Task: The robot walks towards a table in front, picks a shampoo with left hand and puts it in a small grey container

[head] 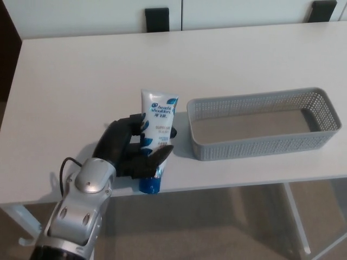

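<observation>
Status: left hand [127,147] closed on the shampoo tube [158,120]. The black fingers [129,123] wrap the tube from its left side. One further digit [162,154] crosses its lower front, so the tube is clamped between them with no gap showing.

Tube: white body with blue Head & Shoulders printing. The blue cap [150,186] is the lower end, and the flat crimped end points up. From this angle it is hard to say whether the cap rests on the tabletop or is held slightly clear of it.

Arm: a silver forearm [81,211] enters from the lower left, with a black cable [64,169] looping beside the wrist.

Container: the small grey container [260,145] is a long basket with perforated walls. It sits on the table to the right of the tube, near it but not touching. Its long sides run roughly along the table's front edge. The tube is outside it.

Surroundings: the table is white. Two black objects [157,19] [322,10], possibly chair backs, stand behind its far edge against a pale wall. A white table leg [297,216] shows below the container, over a beige floor [217,227].
</observation>
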Robot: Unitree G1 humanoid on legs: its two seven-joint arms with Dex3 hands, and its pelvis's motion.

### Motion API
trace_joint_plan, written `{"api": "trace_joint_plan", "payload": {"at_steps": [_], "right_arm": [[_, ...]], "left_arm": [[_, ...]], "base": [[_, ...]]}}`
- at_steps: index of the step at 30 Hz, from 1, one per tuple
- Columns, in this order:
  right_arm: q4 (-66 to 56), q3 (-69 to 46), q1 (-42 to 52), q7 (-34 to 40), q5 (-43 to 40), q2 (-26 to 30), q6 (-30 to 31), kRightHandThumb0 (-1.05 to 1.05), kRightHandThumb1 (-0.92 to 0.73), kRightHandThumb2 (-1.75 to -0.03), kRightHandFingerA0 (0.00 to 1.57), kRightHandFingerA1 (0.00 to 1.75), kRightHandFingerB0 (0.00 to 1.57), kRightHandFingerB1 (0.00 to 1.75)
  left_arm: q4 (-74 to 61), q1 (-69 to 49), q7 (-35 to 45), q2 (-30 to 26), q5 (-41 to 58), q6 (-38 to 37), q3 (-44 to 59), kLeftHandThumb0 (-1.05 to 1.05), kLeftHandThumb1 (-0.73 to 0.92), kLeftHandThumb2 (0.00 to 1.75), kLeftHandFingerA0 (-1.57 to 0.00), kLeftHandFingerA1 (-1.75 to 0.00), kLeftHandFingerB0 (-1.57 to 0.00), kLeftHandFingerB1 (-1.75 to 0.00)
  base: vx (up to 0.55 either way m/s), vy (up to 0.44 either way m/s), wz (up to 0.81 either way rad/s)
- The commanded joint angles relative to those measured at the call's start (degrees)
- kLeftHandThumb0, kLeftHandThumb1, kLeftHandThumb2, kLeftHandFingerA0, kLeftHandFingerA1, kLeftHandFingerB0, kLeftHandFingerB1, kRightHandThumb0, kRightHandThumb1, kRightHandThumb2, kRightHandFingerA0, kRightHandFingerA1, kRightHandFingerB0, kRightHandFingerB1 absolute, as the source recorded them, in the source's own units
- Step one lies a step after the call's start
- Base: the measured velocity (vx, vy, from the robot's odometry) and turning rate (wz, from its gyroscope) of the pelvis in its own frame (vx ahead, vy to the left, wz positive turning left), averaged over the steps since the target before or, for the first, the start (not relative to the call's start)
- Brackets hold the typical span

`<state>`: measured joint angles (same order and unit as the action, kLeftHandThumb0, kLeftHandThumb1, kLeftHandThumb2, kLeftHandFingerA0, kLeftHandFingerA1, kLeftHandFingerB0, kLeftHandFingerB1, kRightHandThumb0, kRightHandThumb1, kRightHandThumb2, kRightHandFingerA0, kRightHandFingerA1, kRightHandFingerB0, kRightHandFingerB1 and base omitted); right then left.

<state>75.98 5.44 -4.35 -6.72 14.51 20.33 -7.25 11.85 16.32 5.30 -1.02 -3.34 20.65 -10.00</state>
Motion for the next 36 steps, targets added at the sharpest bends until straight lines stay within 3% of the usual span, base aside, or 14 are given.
{"api": "trace_joint_plan", "payload": {"at_steps": [1, 5, 8, 11, 15, 17, 20, 27, 28, 30, 32, 33, 35, 36], "right_arm": [[0.6, 0.0, 0.4, 0.0, 0.3, 0.3, 0.5, -0.35, -0.71, -0.61, 0.68, 0.51, 0.52, 0.41], [0.6, -0.2, 0.7, -0.3, -0.1, 0.3, 0.5, -0.36, -0.70, -0.61, 0.69, 0.53, 0.51, 0.41], [0.8, 0.3, 0.6, -0.3, 0.5, 0.6, 0.3, -0.37, -0.71, -0.61, 0.67, 0.51, 0.50, 0.41], [0.9, 0.4, 0.3, -0.6, 0.7, 0.8, 0.7, -0.38, -0.71, -0.61, 0.68, 0.52, 0.48, 0.40], [0.9, 0.5, 0.1, -0.8, 0.8, 0.7, 1.1, -0.38, -0.72, -0.61, 0.66, 0.52, 0.47, 0.40], [0.8, 0.7, 0.3, -0.8, 1.1, 0.6, 0.5, -0.38, -0.72, -0.61, 0.64, 0.51, 0.46, 0.40], [1.2, 0.7, 0.4, -0.4, 1.2, 0.1, 1.1, -0.38, -0.70, -0.61, 0.68, 0.51, 0.48, 0.39], [1.2, 0.4, 1.0, -0.4, 0.9, -0.3, 0.8, -0.37, -0.70, -0.61, 0.67, 0.52, 0.51, 0.41], [1.1, 0.5, 1.0, -0.4, 0.9, -0.3, 0.9, -0.37, -0.70, -0.61, 0.68, 0.52, 0.52, 0.41], [1.2, 0.3, 1.1, -0.4, 0.8, -0.4, 0.9, -0.37, -0.70, -0.61, 0.68, 0.51, 0.52, 0.40], [1.2, 0.3, 1.0, -0.4, 0.8, -0.4, 0.9, -0.37, -0.70, -0.61, 0.69, 0.51, 0.53, 0.41], [1.2, 0.3, 0.9, -0.4, 0.8, -0.4, 0.9, -0.37, -0.69, -0.60, 0.68, 0.52, 0.53, 0.42], [1.2, 0.4, 0.9, -0.5, 0.9, -0.2, 0.6, -0.37, -0.70, -0.61, 0.67, 0.51, 0.54, 0.42], [1.1, 0.4, 0.9, -0.5, 0.9, -0.1, 0.6, -0.36, -0.70, -0.61, 0.67, 0.50, 0.54, 0.41]], "left_arm": [[1.4, -2.3, -2.1, -0.6, -1.9, -0.3, 0.2, -0.04, 0.73, 0.94, -0.94, -1.54, -0.70, -1.27], [-2.0, -4.3, -0.8, -1.1, -0.1, -0.2, 1.7, -0.05, 0.73, 0.94, -0.95, -1.55, -0.69, -1.23], [-6.1, -4.6, 0.1, -2.1, 0.0, -1.7, 2.4, -0.03, 0.64, 1.07, -0.93, -1.50, -0.71, -1.22], [-13.4, -3.2, -0.4, -3.1, -1.8, -1.2, 1.7, -0.17, 0.74, 0.82, -1.02, -1.41, -0.78, -1.18], [-19.8, -2.1, -1.0, -5.4, -6.5, -3.9, -1.5, -0.20, 0.77, 0.81, -1.09, -1.38, -0.79, -1.19], [-23.0, -1.2, -1.1, -4.8, -6.7, -4.2, -2.8, -0.20, 0.81, 0.75, -1.09, -1.41, -0.76, -1.21], [-26.7, 2.9, -1.1, -3.8, -10.9, -1.1, -8.0, -0.10, 0.79, 0.72, -0.92, -1.48, -0.76, -1.17], [-20.7, 11.9, -1.6, -0.7, -13.7, -0.4, -13.3, -0.08, 0.79, 0.70, -0.87, -1.48, -0.72, -1.19], [-19.1, 13.9, -1.5, -0.6, -15.2, 0.1, -14.5, -0.08, 0.80, 0.66, -0.92, -1.31, -0.76, -1.07], [-14.3, 19.3, -1.2, 1.5, -17.1, 2.6, -16.8, -0.10, 0.78, 0.68, -0.91, -1.34, -0.79, -1.02], [-11.1, 22.1, -2.1, 2.7, -18.6, 2.8, -18.2, -0.22, 0.76, 0.63, -0.79, -1.60, -0.75, -1.13], [-8.9, 24.3, -2.1, 4.0, -19.0, 3.7, -18.7, -0.25, 0.74, 0.67, -0.78, -1.66, -0.70, -1.33], [-3.5, 28.9, -2.1, 6.4, -19.7, 3.9, -19.9, -0.21, 0.74, 0.77, -0.79, -1.66, -0.70, -1.37], [-2.0, 30.0, -2.2, 6.8, -20.0, 3.7, -20.1, -0.23, 0.78, 0.68, -0.78, -1.66, -0.70, -1.27]], "base": [[0.00, 0.000, 0.00], [0.00, 0.000, 0.00], [0.00, 0.000, 0.00], [0.00, 0.000, 0.00], [0.00, 0.000, 0.02], [0.00, 0.000, 0.00], [0.00, 0.000, 0.00], [0.00, 0.000, 0.00], [0.00, 0.000, 0.00], [0.00, 0.000, 0.00], [0.00, 0.000, 0.00], [0.00, 0.000, 0.00], [0.00, 0.000, 0.00], [0.00, 0.000, 0.00]]}}
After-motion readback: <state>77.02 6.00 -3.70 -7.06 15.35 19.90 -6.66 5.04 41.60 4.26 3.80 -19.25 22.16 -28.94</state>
